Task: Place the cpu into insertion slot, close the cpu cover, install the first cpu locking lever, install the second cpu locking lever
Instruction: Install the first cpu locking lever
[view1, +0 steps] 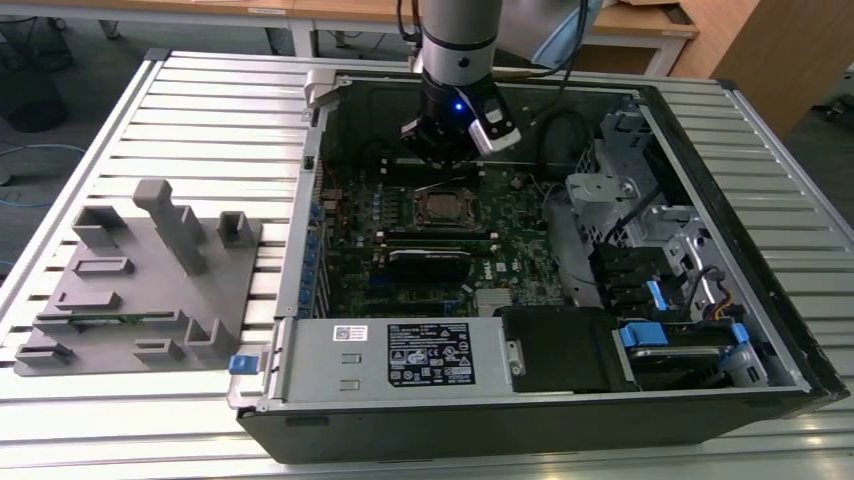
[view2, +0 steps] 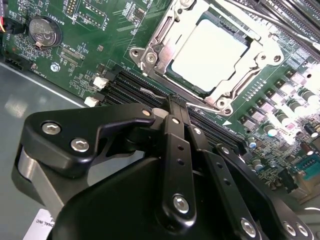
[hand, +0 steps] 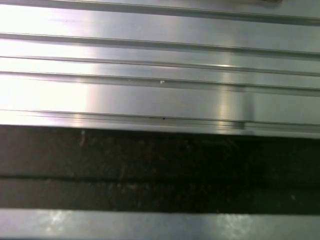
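Silver-grey cpu (view2: 215, 52) seated beneath closed cpu cover (view2: 162, 37); gripper (view2: 172, 100), fingers together, apparently empty, meets locking lever (view2: 150, 91); latching apparently outstanding.

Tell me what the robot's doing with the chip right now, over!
Gripper shut, tips at the edge of the insertion slot. Cpu sitting in it, cpu cover lying flat around it. Long black memory slots close by the tips.
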